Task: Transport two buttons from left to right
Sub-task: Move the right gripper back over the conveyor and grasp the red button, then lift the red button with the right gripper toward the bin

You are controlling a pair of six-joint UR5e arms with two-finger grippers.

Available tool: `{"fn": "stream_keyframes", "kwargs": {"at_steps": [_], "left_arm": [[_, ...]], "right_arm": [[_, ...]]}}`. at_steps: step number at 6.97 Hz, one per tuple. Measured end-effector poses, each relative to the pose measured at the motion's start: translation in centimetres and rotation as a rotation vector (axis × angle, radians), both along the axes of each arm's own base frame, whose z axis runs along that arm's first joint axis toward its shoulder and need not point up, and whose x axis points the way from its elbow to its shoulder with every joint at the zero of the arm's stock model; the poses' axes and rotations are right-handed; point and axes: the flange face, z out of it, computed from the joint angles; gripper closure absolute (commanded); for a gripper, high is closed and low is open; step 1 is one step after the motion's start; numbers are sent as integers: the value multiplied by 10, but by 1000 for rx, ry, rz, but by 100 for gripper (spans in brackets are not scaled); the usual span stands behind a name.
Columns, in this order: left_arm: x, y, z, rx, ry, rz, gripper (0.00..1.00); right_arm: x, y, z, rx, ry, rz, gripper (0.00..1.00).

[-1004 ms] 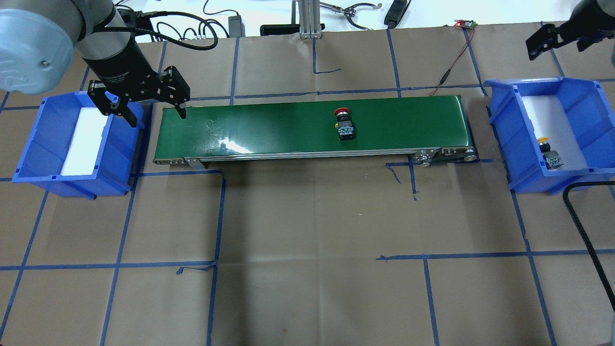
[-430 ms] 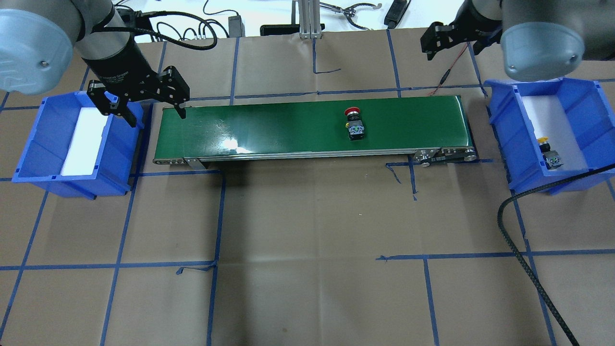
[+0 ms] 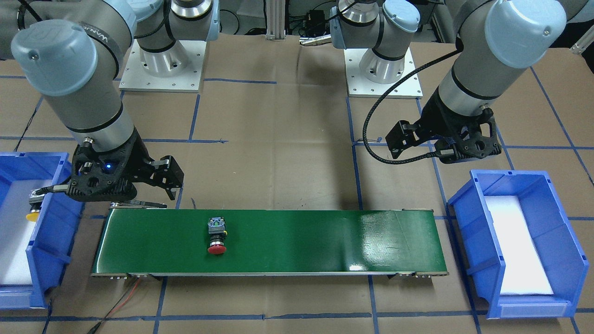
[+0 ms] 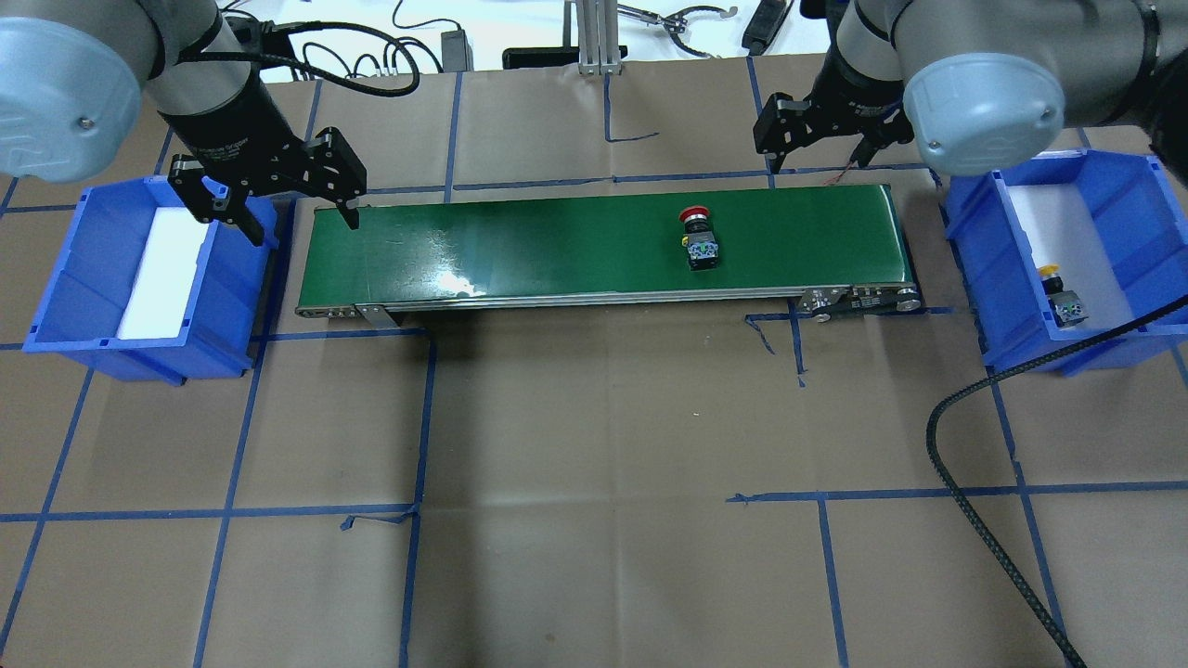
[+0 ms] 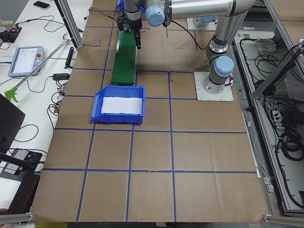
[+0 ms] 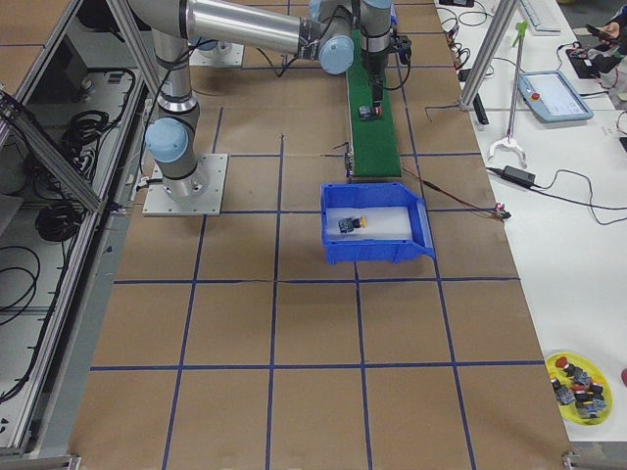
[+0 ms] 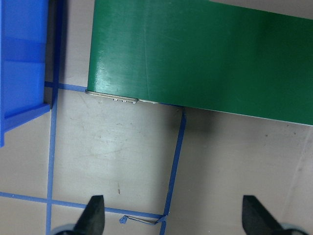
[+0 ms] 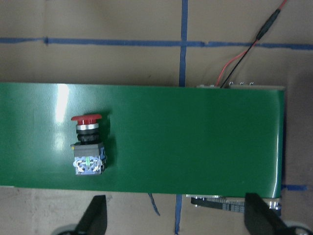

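The red button (image 4: 698,239) lies on its side on the green conveyor belt (image 4: 557,241), right of its middle; it also shows in the right wrist view (image 8: 88,144). The yellow button (image 4: 1063,295) lies in the right blue bin (image 4: 984,278). My right gripper (image 4: 817,153) is open and empty, above the table just behind the belt's right end, up and right of the red button. My left gripper (image 4: 302,227) is open and empty over the table by the belt's left end, beside the left blue bin (image 4: 232,278), which shows only a white liner.
A red and black wire (image 4: 868,139) runs over the table behind the belt's right end. A black cable (image 4: 974,501) hangs from the right arm across the table's right front. Blue tape lines cross the brown table cover.
The right arm has swung in from the far right to behind the belt's right end. The red button has travelled rightwards along the belt. The left arm has not moved.
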Motion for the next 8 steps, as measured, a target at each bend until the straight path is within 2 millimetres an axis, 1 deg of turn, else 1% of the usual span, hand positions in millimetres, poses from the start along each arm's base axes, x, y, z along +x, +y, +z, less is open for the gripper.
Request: {"fn": "stream_keyframes", "kwargs": {"at_steps": [1,3,6,8], "left_arm": [[0,0,0,0,0,0,0],[0,0,0,0,0,0,0],[0,0,0,0,0,0,0],[0,0,0,-1,0,0,0]], "right_arm": [[2,-1,-11,38,0,2,0],[5,-12,-41,78,-1,5,0],[10,-31,-83,84,-1,13,0],[10,-42,-106,91,-1,13,0]]}}
